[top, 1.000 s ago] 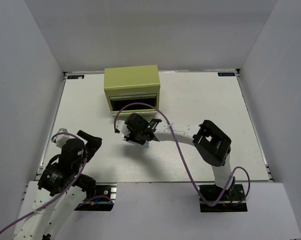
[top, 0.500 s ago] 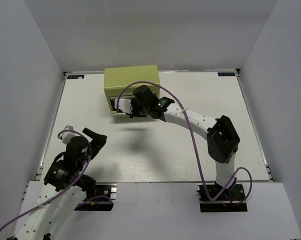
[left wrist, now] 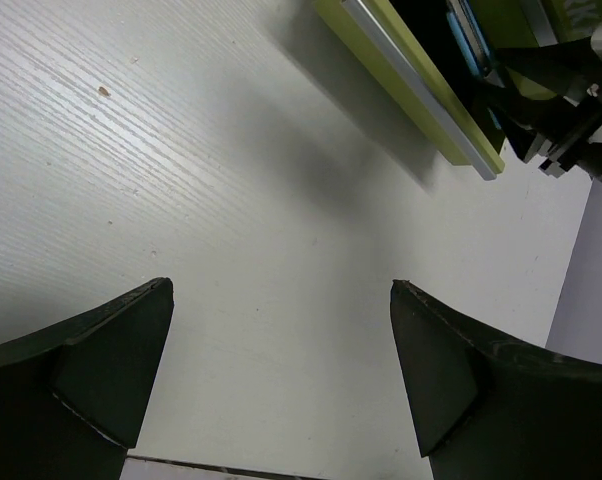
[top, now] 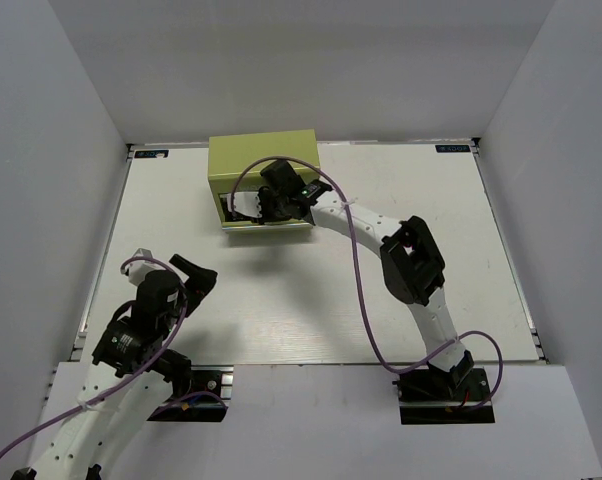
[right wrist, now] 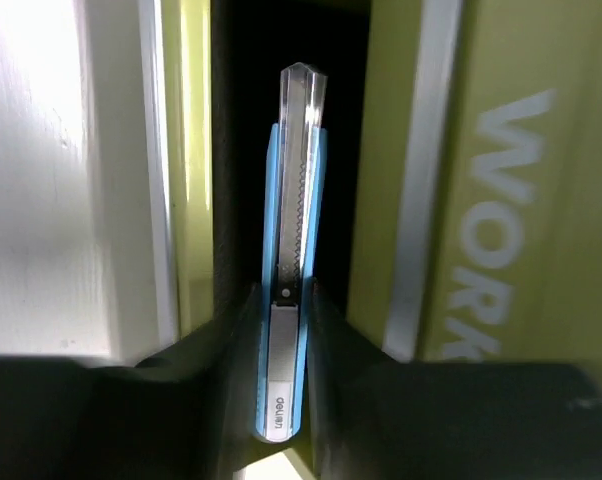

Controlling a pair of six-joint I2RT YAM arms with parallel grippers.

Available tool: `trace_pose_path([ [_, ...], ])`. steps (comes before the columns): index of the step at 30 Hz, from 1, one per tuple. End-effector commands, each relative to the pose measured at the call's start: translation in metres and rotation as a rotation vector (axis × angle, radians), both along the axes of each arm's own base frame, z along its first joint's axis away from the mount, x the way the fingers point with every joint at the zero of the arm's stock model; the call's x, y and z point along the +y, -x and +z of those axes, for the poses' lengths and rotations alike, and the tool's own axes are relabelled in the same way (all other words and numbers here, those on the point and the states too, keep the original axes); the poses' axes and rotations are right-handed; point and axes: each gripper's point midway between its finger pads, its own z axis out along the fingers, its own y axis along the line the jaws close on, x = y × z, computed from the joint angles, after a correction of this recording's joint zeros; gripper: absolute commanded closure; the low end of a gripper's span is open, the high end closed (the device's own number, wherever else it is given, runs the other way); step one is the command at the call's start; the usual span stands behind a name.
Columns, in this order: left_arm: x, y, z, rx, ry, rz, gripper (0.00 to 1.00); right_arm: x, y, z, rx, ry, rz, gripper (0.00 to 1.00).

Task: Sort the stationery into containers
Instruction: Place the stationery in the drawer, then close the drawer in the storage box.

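Right claw (right wrist: 284, 318) now at cabinet (top: 261, 155), grasping light blue stick (right wrist: 293, 200) — drawer (top: 273, 229) dark, left claw (left wrist: 281, 290) released.

White table (top: 451, 200) (faint wood grain) — plain grey walls (top: 281, 70) around.

A white table (top: 431, 200) with a fine wood grain forms the floor of a plain booth, edged by a thin metal rail (top: 506, 240). A pale grey back wall (top: 301, 70), left wall (top: 41, 180) and right wall (top: 571, 180) rise around it. The light is even and casts soft shadows on the tabletop
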Motion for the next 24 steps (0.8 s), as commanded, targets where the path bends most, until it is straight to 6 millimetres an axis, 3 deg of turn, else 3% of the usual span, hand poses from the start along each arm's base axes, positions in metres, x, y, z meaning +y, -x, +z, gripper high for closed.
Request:
trace_pose_path([
  [1, -0.002, -0.002, 0.003, -0.018, 0.003, -0.014, 0.0, 0.003, -0.009, 0.019, -0.034, -0.022, 0.019, 0.6],
  [2, -0.002, -0.002, 0.003, -0.018, 0.003, -0.014, 0.0, 0.004, -0.008, 0.02, -0.029, -0.031, 0.009, 0.32],
  [4, -0.002, -0.002, 0.003, -0.018, 0.003, -0.014, 0.0, 0.004, -0.007, 0.025, -0.013, -0.054, 0.005, 0.23],
  [7, -0.004, -0.005, 0.003, -0.018, 0.003, -0.014, 0.0, 0.003, -0.003, 0.042, 0.008, -0.1, 0.002, 0.21],
  [9, -0.004, -0.006, 0.002, -0.02, 0.003, -0.014, 0.0, 0.006, 0.007, 0.05, 0.035, -0.129, 0.031, 0.29],
  [10, -0.006, -0.006, 0.0, -0.009, 0.004, -0.021, 0.0, 0.006, 0.009, 0.056, 0.047, -0.147, 0.032, 0.37],
  [11, -0.006, -0.006, 0.0, -0.009, 0.005, -0.021, 0.0, 0.01, 0.02, 0.059, 0.087, -0.17, 0.079, 0.52],
  [12, -0.007, -0.008, 0.002, -0.019, 0.009, -0.021, 0.0, 0.008, 0.026, 0.06, 0.11, -0.169, 0.094, 0.82],
  [13, -0.007, -0.008, 0.0, -0.011, 0.005, -0.021, 0.0, 0.004, 0.032, 0.057, 0.129, -0.152, 0.12, 0.98],
  [18, -0.007, -0.008, 0.0, -0.011, 0.005, -0.021, 0.0, 0.0, 0.066, 0.03, 0.247, -0.076, 0.262, 1.0],
  [24, -0.006, -0.006, -0.001, -0.008, 0.004, -0.021, 0.0, -0.002, 0.073, 0.006, 0.292, -0.01, 0.315, 1.0],
])
